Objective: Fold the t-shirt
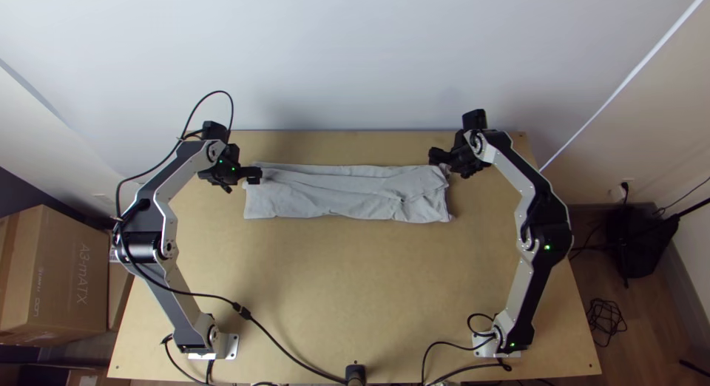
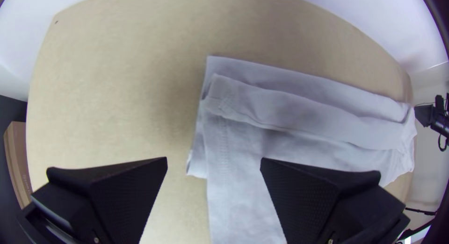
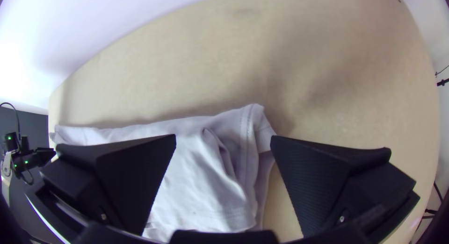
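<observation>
Grey t-shirt (image 1: 333,197) lying as long folded strip toward far side of wooden table (image 1: 355,282), long axis running crosswise between arms. Left gripper (image 2: 213,161), right gripper (image 3: 223,137) gaping wide, each straddling own short end; neither looking clearly nearer.

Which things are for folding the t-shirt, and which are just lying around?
For the folding:
- grey t-shirt
- left tool
- right tool
- wooden table

Just lying around:
- cardboard box, beside the table
- tangled cable, on the floor
</observation>
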Robot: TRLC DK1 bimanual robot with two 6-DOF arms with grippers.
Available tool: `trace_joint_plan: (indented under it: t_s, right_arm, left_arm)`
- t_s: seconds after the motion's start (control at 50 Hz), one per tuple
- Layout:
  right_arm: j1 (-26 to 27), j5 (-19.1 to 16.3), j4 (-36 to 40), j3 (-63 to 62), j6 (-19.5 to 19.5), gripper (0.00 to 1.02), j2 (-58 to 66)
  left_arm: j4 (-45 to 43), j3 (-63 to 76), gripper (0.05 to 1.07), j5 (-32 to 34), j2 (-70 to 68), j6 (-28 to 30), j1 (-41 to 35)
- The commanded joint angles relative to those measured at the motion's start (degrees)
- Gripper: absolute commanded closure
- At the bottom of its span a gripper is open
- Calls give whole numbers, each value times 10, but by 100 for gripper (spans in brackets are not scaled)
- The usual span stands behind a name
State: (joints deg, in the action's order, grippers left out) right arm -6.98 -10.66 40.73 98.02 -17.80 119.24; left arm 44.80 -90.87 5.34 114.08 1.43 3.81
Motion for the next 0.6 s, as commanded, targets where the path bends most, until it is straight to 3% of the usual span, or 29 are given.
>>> trace_joint_plan:
  t_s: [0.0, 0.1, 0.2, 0.34, 0.44, 0.52, 0.58]
  right_arm:
    - [17, 5, -7, -35, -14, 3, -72]
    - [30, -5, -7, -71, -32, 3, -104]
    - [56, -75, -7, -92, -65, 3, -135]
    - [109, -265, 0, -90, -160, 3, -154]
    - [146, -428, 1, -85, -223, 3, -156]
    - [171, -536, 1, -83, -239, 3, -161]
    - [181, -584, 1, -84, -239, 3, -165]
  left_arm:
    - [-3, 23, 10, 5, -39, -13, 18]
    - [-2, 37, 10, 42, -50, -15, 34]
    - [-1, 51, 10, 122, -56, -15, 54]
    - [-1, 56, 10, 199, -44, -12, 77]
    - [-5, 54, 10, 228, -25, -12, 88]
    - [-24, 51, 10, 239, -10, -13, 93]
    - [-30, 42, 10, 240, 4, -16, 94]
